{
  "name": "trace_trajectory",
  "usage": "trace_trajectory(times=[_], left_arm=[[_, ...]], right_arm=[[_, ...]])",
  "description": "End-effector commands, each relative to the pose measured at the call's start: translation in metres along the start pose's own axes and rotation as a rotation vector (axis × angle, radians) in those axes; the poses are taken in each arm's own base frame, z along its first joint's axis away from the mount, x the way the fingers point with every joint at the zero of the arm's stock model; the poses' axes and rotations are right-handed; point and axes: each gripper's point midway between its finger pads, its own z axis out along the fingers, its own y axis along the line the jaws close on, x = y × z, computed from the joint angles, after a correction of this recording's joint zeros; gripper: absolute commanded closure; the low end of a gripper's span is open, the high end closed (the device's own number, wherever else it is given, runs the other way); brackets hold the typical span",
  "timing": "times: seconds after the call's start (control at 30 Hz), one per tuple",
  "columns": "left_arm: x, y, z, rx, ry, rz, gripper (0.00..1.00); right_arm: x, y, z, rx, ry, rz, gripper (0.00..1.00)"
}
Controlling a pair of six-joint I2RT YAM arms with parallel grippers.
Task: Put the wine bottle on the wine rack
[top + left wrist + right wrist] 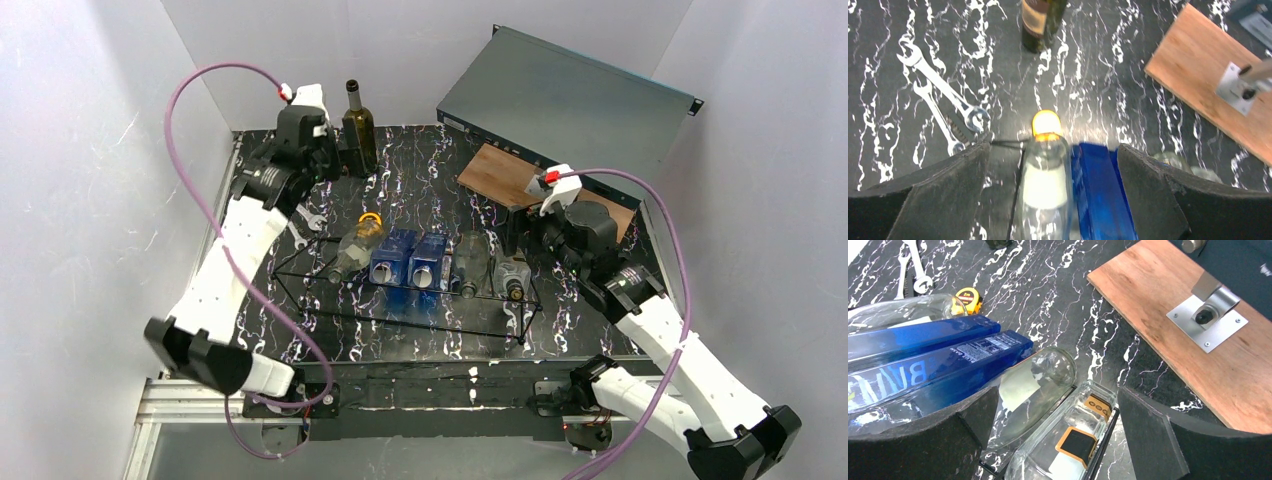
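While five other bottles lie side by side on the wine rack (pixel 420 306), we see the wine bottle (pixel 359 132) standing upright on the black marbled table (pixel 440 165) at its far left, beyond the rack and apart from it. It is dark olive-green glass with a narrow neck, a dark top and a tan label on its body. The rack is a low frame of thin black wire near the middle of the table. From left to right it carries a clear bottle (pixel 350 252), two blue square-sided bottles (pixel 393 258), a clear round bottle (pixel 470 265) and a clear bottle with orange-and-black labels (pixel 1073 440). A yellow tape measure (pixel 968 298) lies just beyond the leftmost bottle's far end, with two wrenches (pixel 943 107) to its left. We find the left gripper (pixel 1053 147) with its jaws spread wide and nothing clamped. From above it sits close beside the wine bottle, though we cannot tell whether they touch. The right gripper (pixel 1058 390) also stands wide apart and empty, over the rack's right end above the two clear bottles. A wooden board (pixel 505 175) lies at the far right.
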Motion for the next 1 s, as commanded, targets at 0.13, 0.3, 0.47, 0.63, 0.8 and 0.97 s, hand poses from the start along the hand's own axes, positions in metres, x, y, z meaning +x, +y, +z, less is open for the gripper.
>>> trace_trajectory(times=[0.13, 0.3, 0.47, 0.63, 0.8, 0.97], left_arm=[[-0.090, 0.001, 0.067, -0.086, -0.254, 0.002, 0.02], [-0.110, -0.002, 0.114, -0.109, -0.281, 0.013, 0.02], [-0.124, -0.010, 0.163, -0.124, -0.304, 0.054, 0.02], [-0.136, -0.006, 0.195, -0.183, -0.352, 0.102, 0.02], [-0.138, -0.003, 0.221, -0.211, -0.371, 0.130, 0.02], [-0.134, -0.003, 0.240, -0.195, -0.378, 0.127, 0.14]], right_arm=[[-0.021, -0.009, -0.003, 0.045, -0.080, -0.061, 0.02], [-0.025, -0.011, 0.000, 0.054, -0.084, -0.072, 0.02], [-0.029, -0.013, 0.004, 0.066, -0.086, -0.119, 0.02], [-0.028, -0.023, 0.008, 0.119, -0.067, -0.152, 0.01], [-0.023, -0.030, 0.014, 0.148, -0.035, -0.191, 0.01], [-0.018, -0.033, 0.022, 0.162, -0.003, -0.216, 0.02]])
